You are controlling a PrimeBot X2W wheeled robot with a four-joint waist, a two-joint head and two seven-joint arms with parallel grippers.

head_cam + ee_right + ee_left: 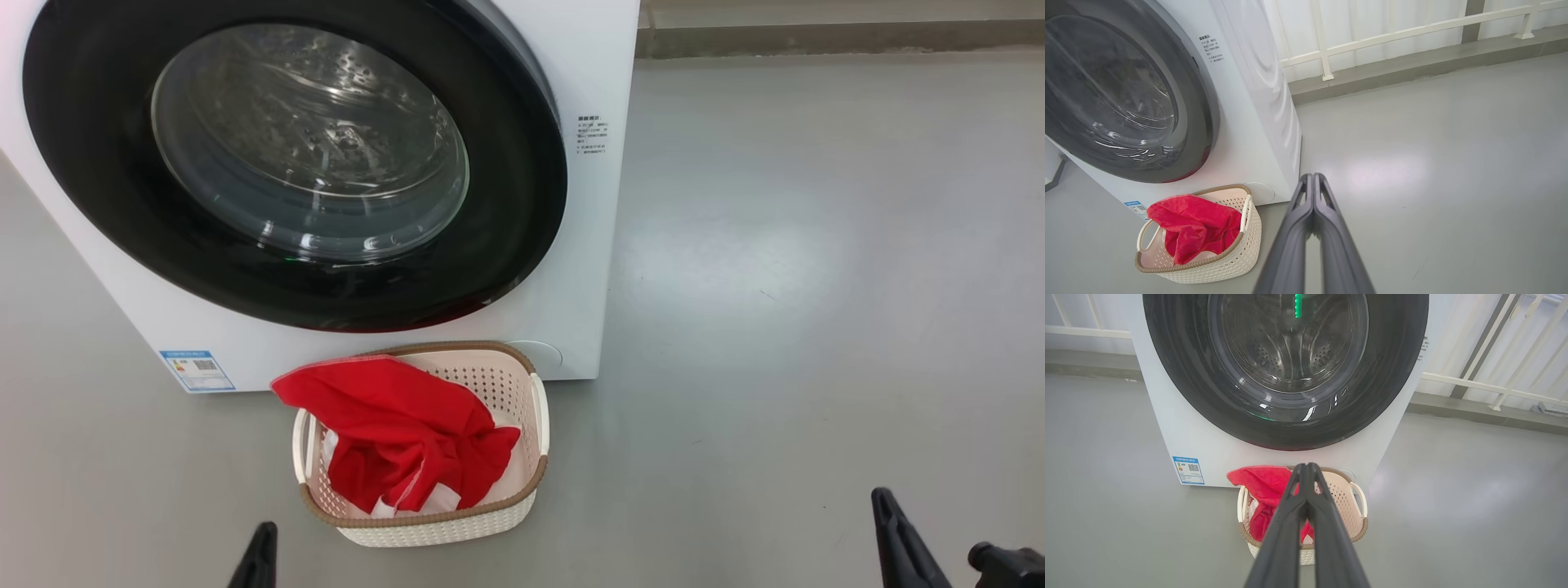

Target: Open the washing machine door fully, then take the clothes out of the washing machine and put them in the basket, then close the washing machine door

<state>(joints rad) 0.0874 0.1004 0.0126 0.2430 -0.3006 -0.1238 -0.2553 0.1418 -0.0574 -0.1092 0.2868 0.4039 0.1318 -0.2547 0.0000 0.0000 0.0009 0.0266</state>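
Note:
The white washing machine (584,269) stands on the floor with its black-rimmed round door (294,155) shut flat against the front; the steel drum shows through the glass. In front of it sits the cream basket (498,384) holding the red clothes (400,433), one fold draped over its left rim. My left gripper (1305,467) is shut and empty, hanging back from the basket; its tip shows at the head view's lower left (263,539). My right gripper (1312,177) is shut and empty over bare floor right of the machine, its tip at the lower right (882,502).
Grey floor (816,286) spreads wide to the right of the machine. A low kerb and a white railing (1392,34) run along the back. A blue label (196,370) marks the machine's lower left corner.

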